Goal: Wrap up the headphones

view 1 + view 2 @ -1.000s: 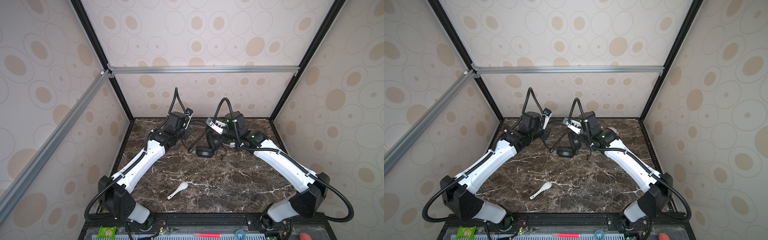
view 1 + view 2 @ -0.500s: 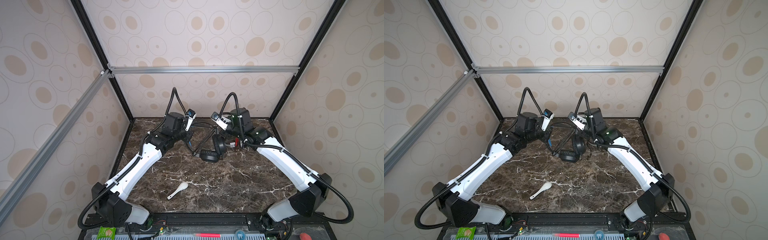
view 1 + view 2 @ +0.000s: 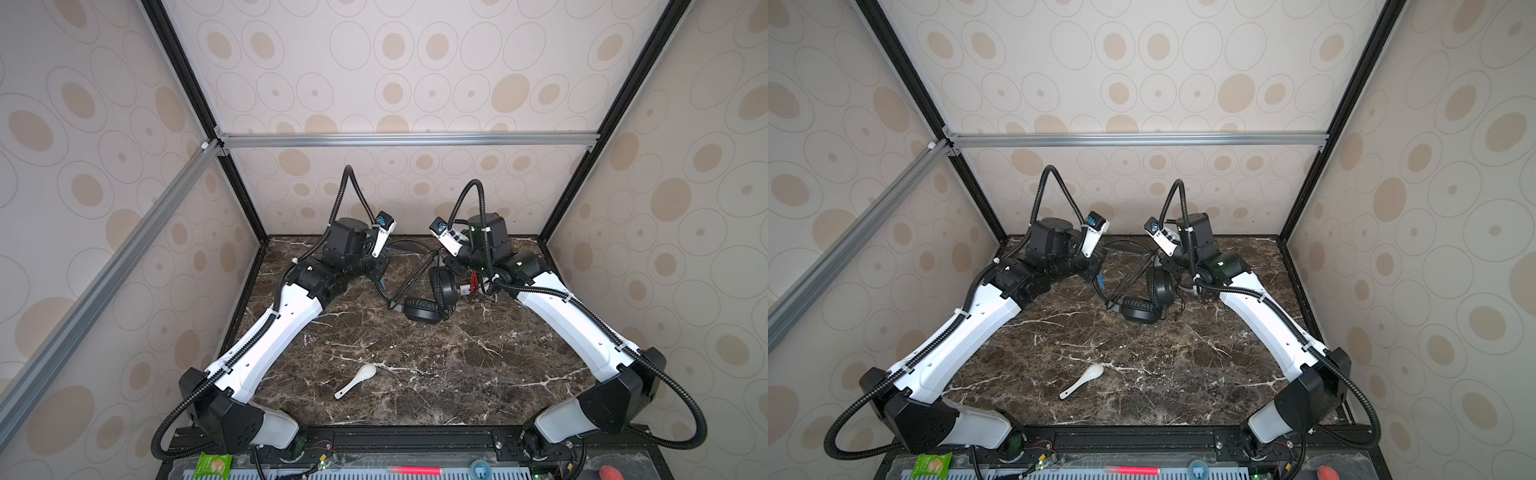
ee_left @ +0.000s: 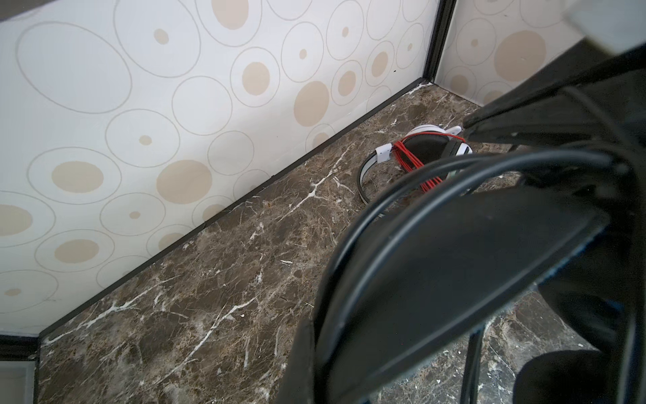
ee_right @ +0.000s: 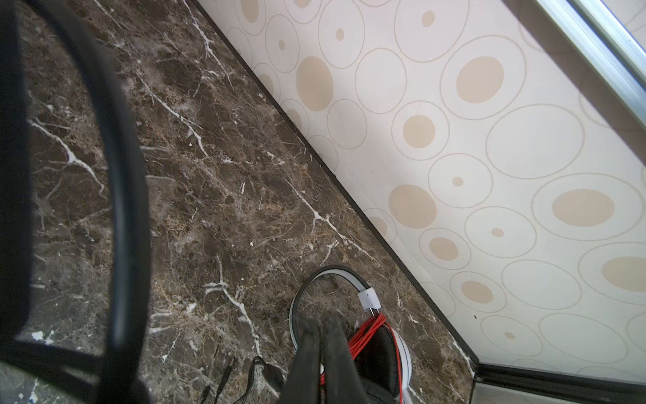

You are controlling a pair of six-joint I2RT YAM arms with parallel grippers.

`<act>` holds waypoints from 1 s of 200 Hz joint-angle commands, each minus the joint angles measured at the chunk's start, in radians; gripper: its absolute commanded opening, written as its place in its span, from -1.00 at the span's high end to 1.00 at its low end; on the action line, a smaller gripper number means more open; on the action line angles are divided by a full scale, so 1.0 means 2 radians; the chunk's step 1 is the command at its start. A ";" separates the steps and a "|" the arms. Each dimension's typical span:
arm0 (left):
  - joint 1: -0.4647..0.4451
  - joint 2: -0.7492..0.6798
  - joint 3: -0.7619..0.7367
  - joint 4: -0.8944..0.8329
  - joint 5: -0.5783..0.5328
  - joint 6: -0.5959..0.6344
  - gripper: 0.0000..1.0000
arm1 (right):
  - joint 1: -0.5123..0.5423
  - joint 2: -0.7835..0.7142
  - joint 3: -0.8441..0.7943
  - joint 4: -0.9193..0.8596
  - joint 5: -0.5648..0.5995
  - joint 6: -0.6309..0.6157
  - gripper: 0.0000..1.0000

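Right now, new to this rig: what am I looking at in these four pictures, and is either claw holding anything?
Two white robot arms, each ending in a two-finger claw. The two wide pictures look down from overhead; the two close-ups come from cameras on the wrists. On the marble table lie a white spoon and white headphones wrapped in red cable. The left gripper is shut on the headband of the black headphones. The right gripper is shut near the white pair; whether it pinches the black cable, I cannot tell.

Both top views look steeply down from high over the front of the counter [image 3: 415, 361]. Each wrist view looks from close above the counter toward its back edge; both catch the white-and-black headphones [image 4: 424, 145] there.
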 commanded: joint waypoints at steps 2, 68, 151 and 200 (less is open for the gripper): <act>-0.006 -0.017 0.060 -0.012 0.038 -0.010 1.00 | -0.025 -0.005 0.008 0.016 -0.001 0.036 0.78; -0.008 -0.023 0.097 -0.020 0.049 -0.045 1.00 | -0.059 -0.047 -0.056 0.083 -0.069 0.074 0.34; -0.008 0.013 0.204 -0.028 0.091 -0.082 1.00 | -0.082 -0.079 -0.151 0.167 -0.126 0.145 0.25; -0.008 0.037 0.260 -0.024 0.107 -0.103 1.00 | -0.084 -0.073 -0.181 0.206 -0.146 0.185 0.25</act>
